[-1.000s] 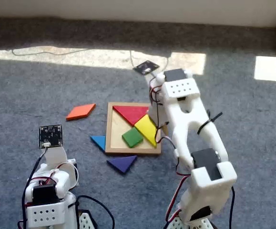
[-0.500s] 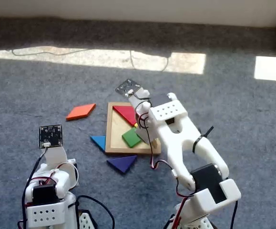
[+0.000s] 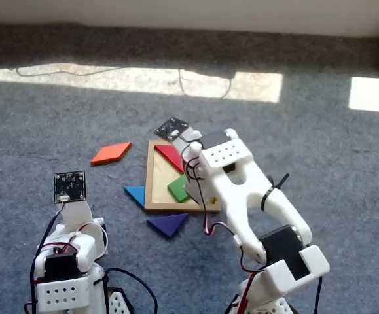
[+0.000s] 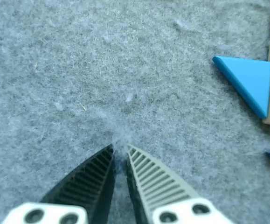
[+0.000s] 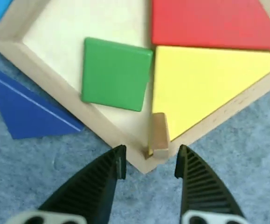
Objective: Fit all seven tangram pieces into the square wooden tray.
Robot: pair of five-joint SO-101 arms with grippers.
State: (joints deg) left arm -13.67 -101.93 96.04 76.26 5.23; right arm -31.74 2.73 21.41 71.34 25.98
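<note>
We find the square wooden tray lying on the grey carpet, and we place everything else by it. Inside it the red triangle lies against one rim. The yellow triangle meets the red one edge to edge and fills the corner next to it. The green square lies flat just beside the yellow triangle, with bare tray floor on its other sides. A small tan piece stands on edge in the tray's corner, touching the yellow triangle's edge. The right arm leans over the tray from the side nearest its base. The right gripper hangs at that same corner with its jaws partly open and nothing held. One fingertip is on either side of the tan piece, and a gap shows between each and the piece. Outside the tray, the light blue triangle touches the rim on the left arm's side. The dark blue triangle lies just beside the rim nearest the arms. The orange parallelogram lies apart from the tray, off its far corner on the left arm's side. The left arm sits well apart from the tray. The left gripper points at bare carpet short of the light blue triangle. Its jaws are drawn together to a thin slit, clasping nothing.
</note>
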